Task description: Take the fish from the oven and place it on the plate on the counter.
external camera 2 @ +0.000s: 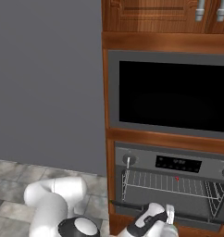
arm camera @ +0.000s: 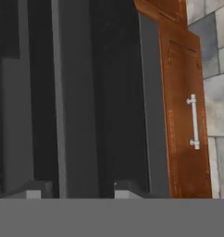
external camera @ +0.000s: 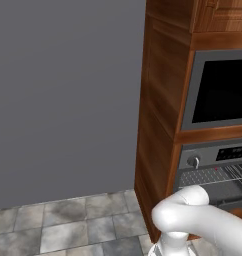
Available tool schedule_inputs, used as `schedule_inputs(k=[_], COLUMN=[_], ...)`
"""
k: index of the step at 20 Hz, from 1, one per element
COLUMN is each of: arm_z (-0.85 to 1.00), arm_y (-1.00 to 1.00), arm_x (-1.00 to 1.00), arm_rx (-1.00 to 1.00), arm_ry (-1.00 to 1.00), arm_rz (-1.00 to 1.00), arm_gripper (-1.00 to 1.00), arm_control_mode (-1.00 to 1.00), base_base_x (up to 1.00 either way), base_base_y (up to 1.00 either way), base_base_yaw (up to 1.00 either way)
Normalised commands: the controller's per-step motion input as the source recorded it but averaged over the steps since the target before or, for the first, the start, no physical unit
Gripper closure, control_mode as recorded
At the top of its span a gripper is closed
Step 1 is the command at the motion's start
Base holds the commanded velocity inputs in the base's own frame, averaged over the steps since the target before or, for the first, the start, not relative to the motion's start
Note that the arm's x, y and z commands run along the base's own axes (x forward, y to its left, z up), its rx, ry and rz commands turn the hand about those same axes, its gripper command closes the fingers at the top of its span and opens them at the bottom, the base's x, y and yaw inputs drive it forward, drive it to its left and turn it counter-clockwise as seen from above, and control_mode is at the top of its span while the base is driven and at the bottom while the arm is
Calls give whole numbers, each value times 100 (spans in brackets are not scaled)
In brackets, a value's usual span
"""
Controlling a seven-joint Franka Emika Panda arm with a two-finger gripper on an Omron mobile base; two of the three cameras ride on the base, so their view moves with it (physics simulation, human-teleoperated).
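The oven (external camera 2: 178, 163) sits low in the wooden cabinet column, its door (external camera 2: 127, 205) partly open and its wire racks showing. A tiny red fish (external camera 2: 177, 178) lies on the upper rack, also seen as a red speck, the fish (external camera: 215, 169), below the oven (external camera: 213, 155) panel. My gripper (external camera 2: 169, 214) hangs just above the front edge of the partly open door, below and in front of the fish. In the hand view the gripper (arm camera: 81, 190) is open, its two fingertips (arm camera: 127, 187) apart over dark door surfaces with nothing between them. The plate and the counter are out of view.
A black-windowed microwave (external camera 2: 174, 95) is built in above the oven. A wooden drawer front with a white handle (arm camera: 193, 121) lies beside the door in the hand view. Grey tiled floor (external camera: 68, 225) and a plain grey wall (external camera: 63, 90) stretch to the left.
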Motion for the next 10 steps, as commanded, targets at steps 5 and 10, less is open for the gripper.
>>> schedule_inputs(k=[5,10], arm_z=[-99,-91], arm_y=[0,0], arm_x=[-84,-84], arm_rx=[0,0], arm_ry=[21,20], arm_rz=[0,0], arm_gripper=[100,100], arm_control_mode=[-100,-100], base_base_x=[0,0], base_base_y=[0,0], base_base_yaw=[0,0])
